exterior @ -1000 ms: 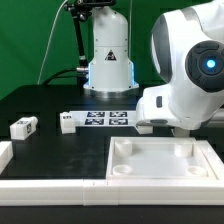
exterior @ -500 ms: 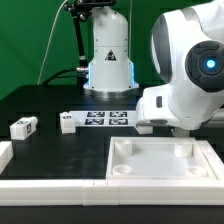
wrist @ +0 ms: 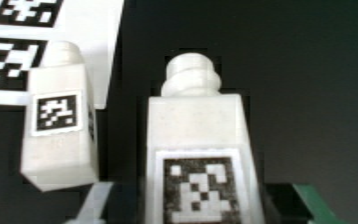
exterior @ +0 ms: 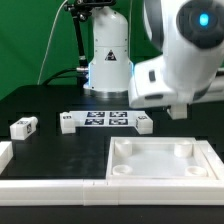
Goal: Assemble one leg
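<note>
Pincer [wrist: 197, 205] clenched on a leg [wrist: 197, 130]; second leg [wrist: 55, 125] lay just beside it. Sideways travel could clip that neighbour and twist the grip.

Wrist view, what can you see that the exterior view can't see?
Only the wrist view shows the knobbed leg close up, with the tag on its face. Only the exterior view shows the white tray, the lone leg far on the exterior view's left, and the robot arm. Both show the marker board and the neighbour leg lying right beside it.
</note>
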You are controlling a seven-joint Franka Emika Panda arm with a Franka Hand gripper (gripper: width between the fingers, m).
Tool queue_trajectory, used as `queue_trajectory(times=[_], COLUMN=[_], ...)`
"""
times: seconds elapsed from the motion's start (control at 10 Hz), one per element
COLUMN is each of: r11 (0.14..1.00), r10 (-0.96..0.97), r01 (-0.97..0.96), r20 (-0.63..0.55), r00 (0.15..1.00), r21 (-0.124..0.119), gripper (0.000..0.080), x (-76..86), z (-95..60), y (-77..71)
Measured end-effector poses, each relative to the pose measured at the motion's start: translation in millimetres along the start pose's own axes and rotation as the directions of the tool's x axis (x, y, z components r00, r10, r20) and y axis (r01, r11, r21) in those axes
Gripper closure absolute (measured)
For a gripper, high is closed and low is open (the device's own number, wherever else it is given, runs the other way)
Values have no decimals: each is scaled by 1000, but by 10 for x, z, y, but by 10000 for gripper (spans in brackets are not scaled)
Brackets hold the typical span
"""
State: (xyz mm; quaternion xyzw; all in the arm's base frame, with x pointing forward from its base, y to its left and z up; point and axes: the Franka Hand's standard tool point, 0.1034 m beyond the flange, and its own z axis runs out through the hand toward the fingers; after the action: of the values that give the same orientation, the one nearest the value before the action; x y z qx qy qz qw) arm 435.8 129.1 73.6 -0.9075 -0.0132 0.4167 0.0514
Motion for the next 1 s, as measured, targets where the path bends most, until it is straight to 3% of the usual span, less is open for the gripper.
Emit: queue_trajectory(times=[0.2,0.5,0.7,0.8,1.0], r11=[1000,1000,1000,999,998], r10=[1,5,-31,-36,-55], r01=[-1,-5,28,30,41], r20=[8,-246,-370,-461,-579], r00=[1000,969,929,887,813], r21=[-1,2,-14,-20,-37], gripper=[509,509,509,509,509], x=[8,137,204,257,191], z=[73,-30,-74,-185,-329], y=[7,4,70,69,94])
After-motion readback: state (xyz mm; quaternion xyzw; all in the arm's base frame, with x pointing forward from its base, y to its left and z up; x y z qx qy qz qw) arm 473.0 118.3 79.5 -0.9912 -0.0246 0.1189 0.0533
